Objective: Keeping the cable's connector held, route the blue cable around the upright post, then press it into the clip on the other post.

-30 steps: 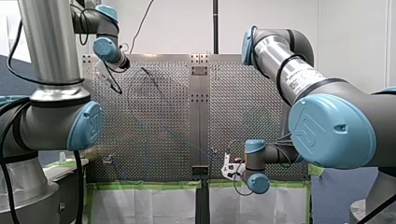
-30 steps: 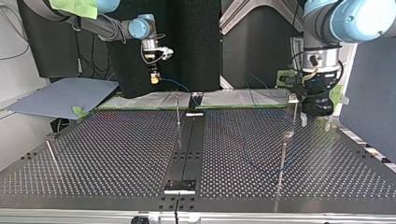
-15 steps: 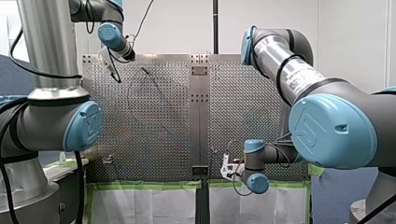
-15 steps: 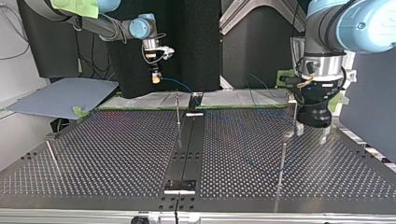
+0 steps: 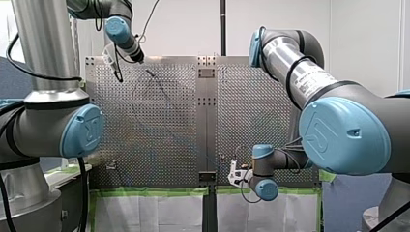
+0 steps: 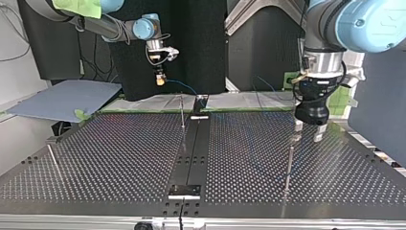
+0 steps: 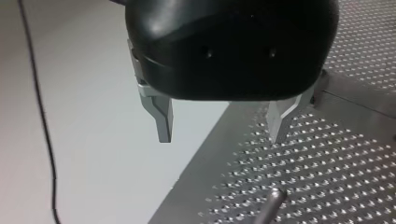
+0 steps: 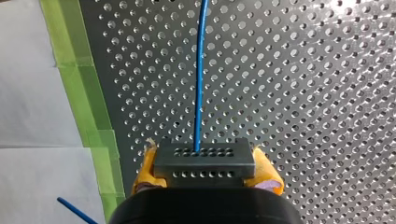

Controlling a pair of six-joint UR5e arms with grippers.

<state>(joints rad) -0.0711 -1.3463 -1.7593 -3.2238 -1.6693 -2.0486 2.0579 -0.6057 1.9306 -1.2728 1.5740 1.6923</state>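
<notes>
My right tool (image 8: 204,158) is clamped on the black connector (image 8: 204,169), with its yellow pads (image 8: 145,169) pressing both sides. It hangs in the air above the far edge of the worktop (image 6: 119,158), at the top view's left. The blue cable (image 8: 200,70) leaves the connector's face and runs straight ahead over the perforated plate, with a strip of green tape (image 8: 74,79) off to one side. In the top view the cable droops from the connector toward a thin upright post (image 6: 182,112) near the middle of that far edge. My left tool (image 6: 307,132) hovers low over the worktop at that view's right. Its metal fingers (image 7: 161,116) are spread wide with nothing between them, just beside the top of another post (image 6: 288,163). Whether the cable touches either post I cannot tell.
</notes>
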